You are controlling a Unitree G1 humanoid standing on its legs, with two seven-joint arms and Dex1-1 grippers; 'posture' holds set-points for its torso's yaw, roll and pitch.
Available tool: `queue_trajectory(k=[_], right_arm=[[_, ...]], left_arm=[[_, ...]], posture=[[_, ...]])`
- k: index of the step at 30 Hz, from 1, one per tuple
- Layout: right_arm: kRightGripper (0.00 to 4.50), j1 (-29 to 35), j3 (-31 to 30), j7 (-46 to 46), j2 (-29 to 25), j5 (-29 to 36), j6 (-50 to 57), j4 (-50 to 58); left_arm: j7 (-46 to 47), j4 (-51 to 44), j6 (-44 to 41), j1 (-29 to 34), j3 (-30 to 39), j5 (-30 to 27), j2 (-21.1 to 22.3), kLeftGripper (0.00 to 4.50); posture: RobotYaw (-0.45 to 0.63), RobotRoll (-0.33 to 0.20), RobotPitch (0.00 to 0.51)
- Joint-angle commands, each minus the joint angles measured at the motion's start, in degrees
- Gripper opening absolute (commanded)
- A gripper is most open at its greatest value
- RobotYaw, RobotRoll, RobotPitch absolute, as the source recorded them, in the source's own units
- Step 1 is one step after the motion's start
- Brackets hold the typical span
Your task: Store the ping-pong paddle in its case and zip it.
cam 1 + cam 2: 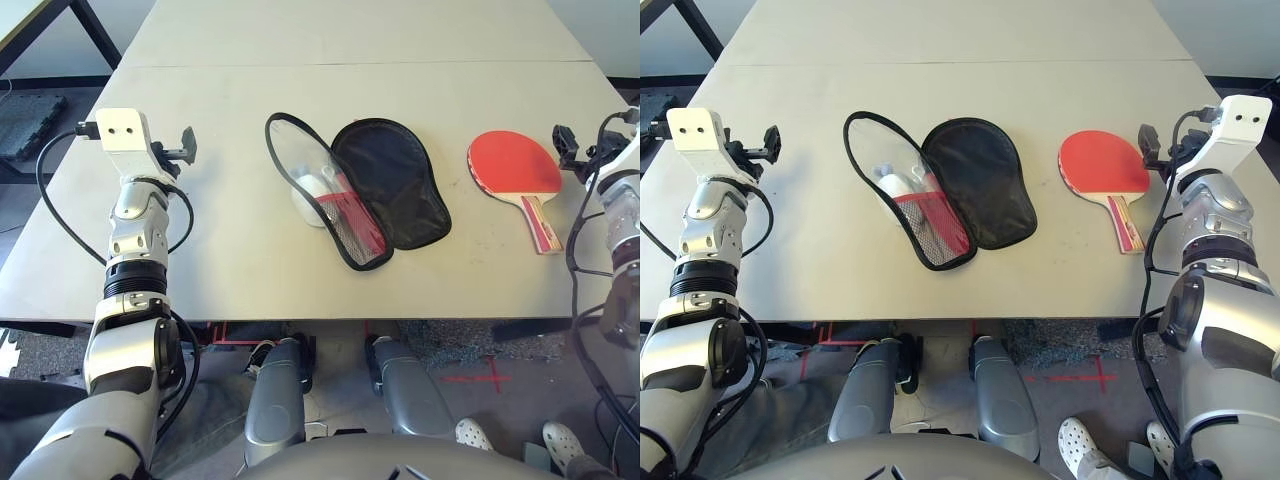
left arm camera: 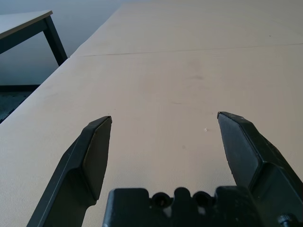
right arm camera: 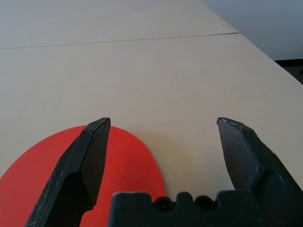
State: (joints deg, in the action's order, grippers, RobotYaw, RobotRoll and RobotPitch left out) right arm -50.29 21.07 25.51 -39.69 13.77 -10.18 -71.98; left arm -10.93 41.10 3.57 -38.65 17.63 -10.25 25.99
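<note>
Ping-pong paddle (image 1: 1104, 162): red-rubbered, lying flat on the table's right side, its striped wooden handle pointing toward the robot's side and slightly outward.
Paddle case (image 1: 980, 184): lying open mid-table, black-lined half spreading on the right, clear-and-mesh half with red fabric on the left, a white fluffy ball (image 1: 894, 186) showing inside.
Right gripper (image 1: 1155, 152): hovering just beside the paddle's outer edge, fingers standing wide apart, gripping nothing.
Left gripper (image 1: 186, 150): hovering over the table's left side, fingers spreading wide, holding nothing.
Table (image 1: 940, 290): pale top, a seam running across its far part; near edge passing below case and handle.
Open room: bare surface stretching between left gripper and case, between case and paddle, and beyond both.
Writing: small white lettering on the red fabric, too small to read.
</note>
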Motion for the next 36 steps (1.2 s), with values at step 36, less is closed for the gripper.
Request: queue_trajectory(k=[36], right_arm=[[4.48, 14.2, -9.6, 11.6, -11.2, 4.0, 70.3, 52.6]], left_arm=[[-32.5, -51.4, -43.7, -1.5, -26.3, -15.9, 2.0, 4.5]], posture=[[-0.07, 0.0, 0.207]])
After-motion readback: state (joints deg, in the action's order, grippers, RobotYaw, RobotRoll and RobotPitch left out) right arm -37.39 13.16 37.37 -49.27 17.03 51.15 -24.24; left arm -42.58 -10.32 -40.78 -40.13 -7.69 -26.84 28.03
